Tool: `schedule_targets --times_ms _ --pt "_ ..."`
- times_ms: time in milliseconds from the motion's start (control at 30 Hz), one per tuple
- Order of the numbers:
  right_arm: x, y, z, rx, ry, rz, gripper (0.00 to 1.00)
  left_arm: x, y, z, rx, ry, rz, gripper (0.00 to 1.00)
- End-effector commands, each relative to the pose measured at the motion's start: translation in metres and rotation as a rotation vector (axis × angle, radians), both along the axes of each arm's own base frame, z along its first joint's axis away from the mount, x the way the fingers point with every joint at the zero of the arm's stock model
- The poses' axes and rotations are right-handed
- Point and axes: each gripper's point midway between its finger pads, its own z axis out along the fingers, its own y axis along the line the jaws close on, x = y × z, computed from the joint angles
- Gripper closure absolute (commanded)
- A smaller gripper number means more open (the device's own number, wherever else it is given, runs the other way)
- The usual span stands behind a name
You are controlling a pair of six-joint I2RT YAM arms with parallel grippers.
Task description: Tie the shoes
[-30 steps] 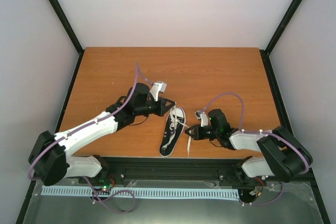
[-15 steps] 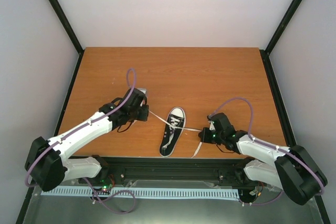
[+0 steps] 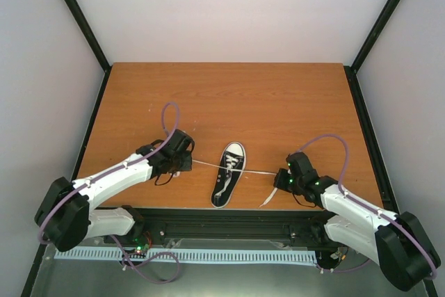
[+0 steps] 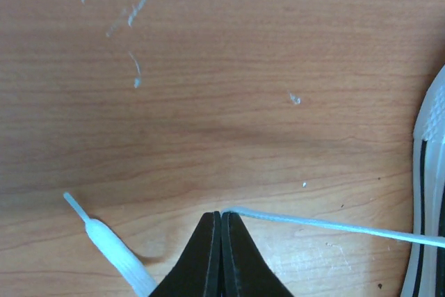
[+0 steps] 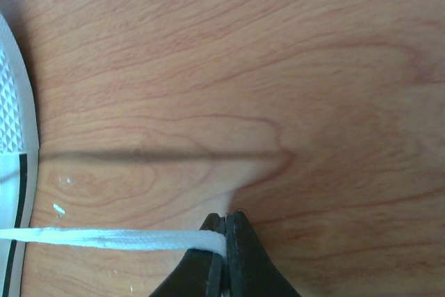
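Observation:
The black sneaker with a white toe cap lies near the table's front middle, toe pointing away. Its white laces are stretched taut to both sides. My left gripper is left of the shoe, shut on the left lace; the lace's loose tip hangs beside the jaws. My right gripper is right of the shoe, shut on the right lace, whose free end trails toward the front edge. The shoe's white edging shows in the left wrist view and in the right wrist view.
The wooden table is ringed by a black frame and white walls. The black rail at the front edge lies just behind the shoe's heel.
Both grippers have moved outward from the shoe, left one leftward and right one rightward, drawing the laces out into a taut line across the shoe.

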Motion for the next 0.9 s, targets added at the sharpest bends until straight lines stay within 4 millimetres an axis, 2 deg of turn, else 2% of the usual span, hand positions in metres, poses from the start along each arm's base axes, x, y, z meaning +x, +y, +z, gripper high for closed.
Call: schedule_targets --times_ms 0,200,267,333,367,433,467,533,567,633,767,867 --pt "-0.009 -0.026 -0.016 -0.039 0.067 -0.129 0.97 -0.004 0.002 -0.017 -0.035 0.048 0.070 0.99" --pt "-0.003 -0.031 -0.009 0.010 0.037 -0.161 0.97 -0.011 0.002 -0.034 -0.034 0.091 0.064 0.99" --pt "0.000 -0.029 -0.004 0.025 0.016 -0.144 0.97 -0.013 -0.008 -0.037 -0.069 0.112 0.018 0.99" --pt "0.003 -0.028 0.001 0.026 -0.001 -0.130 0.97 -0.012 -0.023 -0.034 -0.126 0.114 -0.042 0.93" --pt "0.003 -0.028 0.003 0.021 -0.006 -0.126 0.97 -0.011 -0.029 -0.030 -0.150 0.110 -0.062 0.83" --pt "0.004 -0.031 0.006 0.003 -0.016 -0.128 0.97 -0.006 -0.034 -0.018 -0.172 0.075 -0.082 0.52" --pt "0.004 -0.032 0.007 -0.003 -0.023 -0.128 0.97 -0.002 -0.037 -0.010 -0.177 0.053 -0.095 0.40" --pt "0.004 -0.033 0.008 -0.004 -0.030 -0.131 0.97 0.009 -0.045 0.008 -0.191 0.009 -0.126 0.27" --pt "0.005 -0.032 0.009 0.002 -0.036 -0.131 0.97 0.014 -0.053 0.015 -0.205 -0.002 -0.152 0.24" --pt "0.006 -0.029 0.010 0.021 -0.044 -0.129 0.97 0.022 -0.073 0.022 -0.247 0.013 -0.207 0.22" --pt "0.008 -0.024 0.011 0.050 -0.048 -0.119 0.97 0.033 -0.127 0.022 -0.436 0.070 -0.312 0.27" --pt "0.011 -0.018 0.014 0.074 -0.057 -0.101 0.97 0.043 -0.146 0.006 -0.472 0.112 -0.331 0.28"
